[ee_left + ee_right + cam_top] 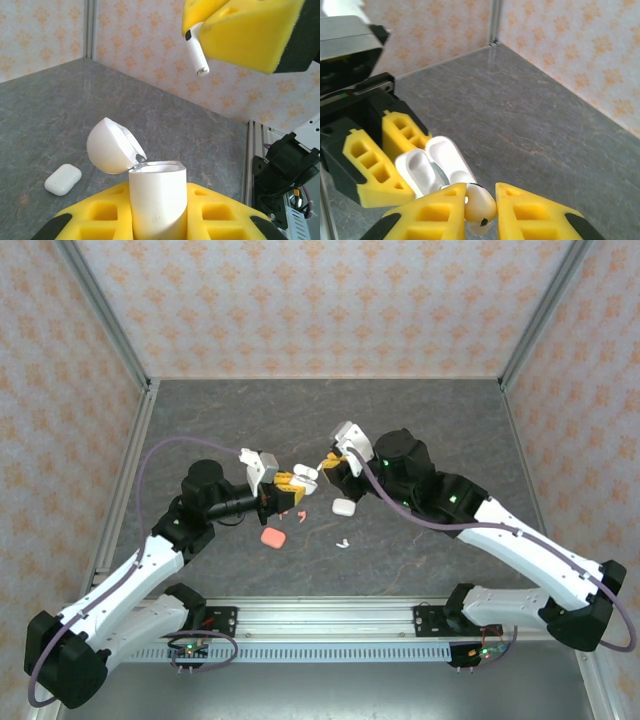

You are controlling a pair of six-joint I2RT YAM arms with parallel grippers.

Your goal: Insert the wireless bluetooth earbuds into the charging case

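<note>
My left gripper (288, 488) (157, 212) is shut on a white charging case (157, 197), held upright with its lid (111, 148) flipped open. In the right wrist view the open case (436, 165) lies just ahead of my right gripper (480, 200), both sockets looking empty. The right gripper (328, 462) is shut on a white earbud (481, 206), hovering over the case. From the left wrist view the earbud's stem (196, 50) pokes down out of the right gripper's yellow fingers (245, 30), above and right of the case mouth.
On the table near the arms lie a closed white case (343, 507) (62, 179), a coral-red case (272, 537), small coral-red earbuds (298, 515) and a loose white earbud (342, 541). Patterned walls enclose the dark table (440, 420).
</note>
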